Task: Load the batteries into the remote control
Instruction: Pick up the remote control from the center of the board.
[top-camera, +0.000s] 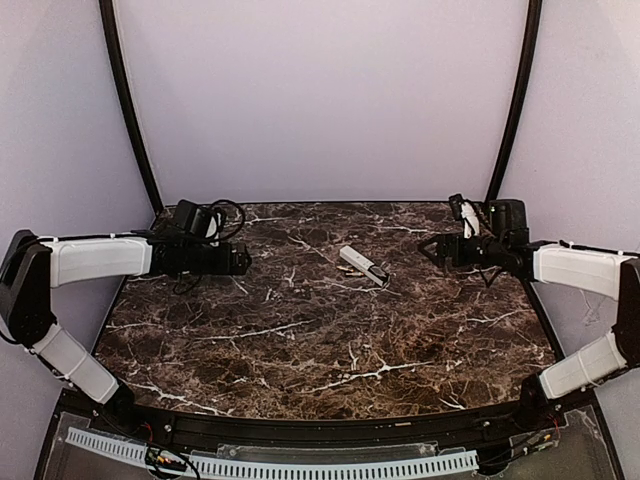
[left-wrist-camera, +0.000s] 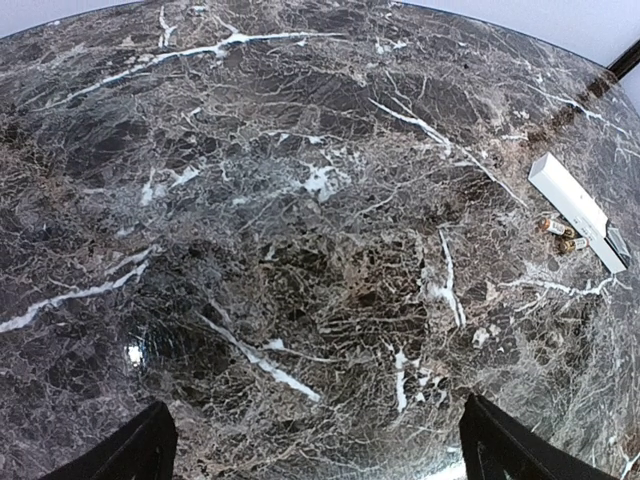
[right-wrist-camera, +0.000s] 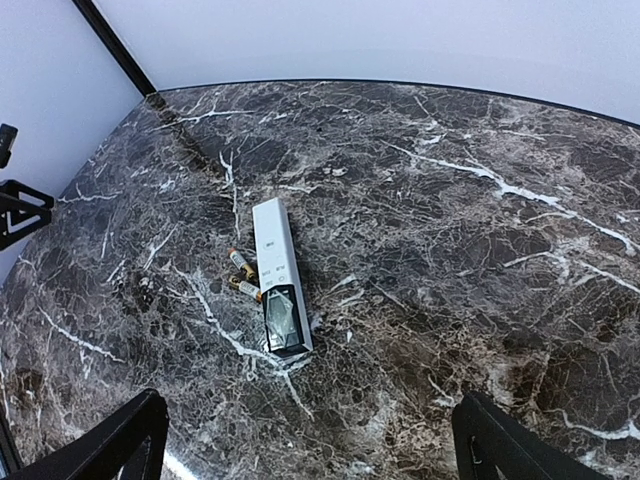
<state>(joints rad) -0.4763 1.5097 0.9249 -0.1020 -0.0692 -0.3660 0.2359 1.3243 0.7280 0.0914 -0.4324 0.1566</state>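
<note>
Obs. 1: The remote control (right-wrist-camera: 278, 275) lies flat on the surface (top-camera: 300, 350), in the far half and slightly right of centre. In the top view it sits diagonally, white end toward the far left and dark grey end toward the near right. From the right wrist we see the dark grey end nearest the camera and the white body running away from it.

Obs. 2: Two small batteries (right-wrist-camera: 243, 265) lie loose on the surface along one long side of the remote control, about where the white meets the grey. They lie side by side, each angled toward the remote control. We cannot tell whether their ends touch its edge. In the top view they are too small to make out.

Obs. 3: The right end effector (top-camera: 435, 250) hangs above the right far part of the surface, pointing toward the remote control and near it but clear of it. It is released: its fingers (right-wrist-camera: 130, 440) stand wide apart with only bare marble between them.

Obs. 4: The left end effector (top-camera: 245, 262) hangs above the left far part, well apart from the remote control, which shows at the right edge of its wrist view. It is likewise released and grasps nothing.

Obs. 5: The surface is dark brown marble with white veining. Pale lilac walls (top-camera: 320, 100) enclose it, and a black pole (top-camera: 125, 100) rises at each far corner.
</note>
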